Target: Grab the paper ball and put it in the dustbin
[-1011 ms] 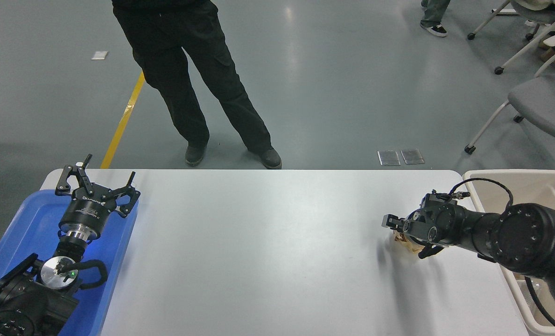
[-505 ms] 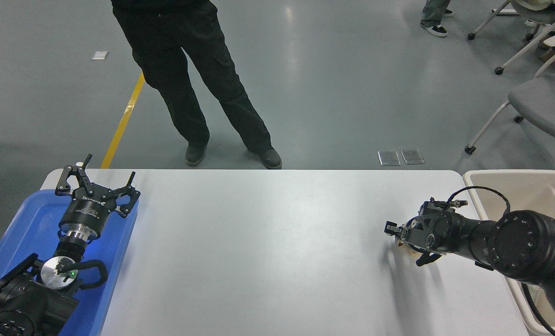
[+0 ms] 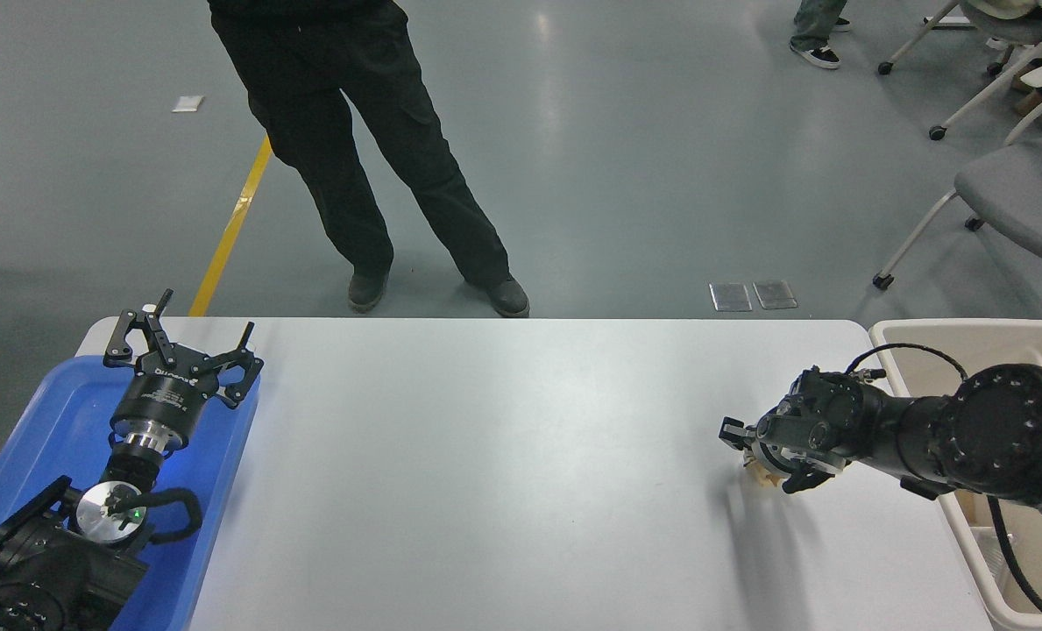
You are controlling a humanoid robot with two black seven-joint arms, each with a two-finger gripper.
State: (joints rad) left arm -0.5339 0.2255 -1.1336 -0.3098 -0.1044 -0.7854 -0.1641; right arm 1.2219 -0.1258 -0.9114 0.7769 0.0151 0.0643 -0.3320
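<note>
table (image 3: 503,456): white, big | blue tray (image 3: 47,412): on the table's left end | person (image 3: 354,131): black pants, black shoes, standing past the far side | gray chairs (image 3: 1011,184): top right | yellow line (image 3: 231,223): on gray floor

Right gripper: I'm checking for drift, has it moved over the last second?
Barely. The right gripper stays about the same way short of the dustbin, over the paper ball; only the elbow behind it rose.
</note>
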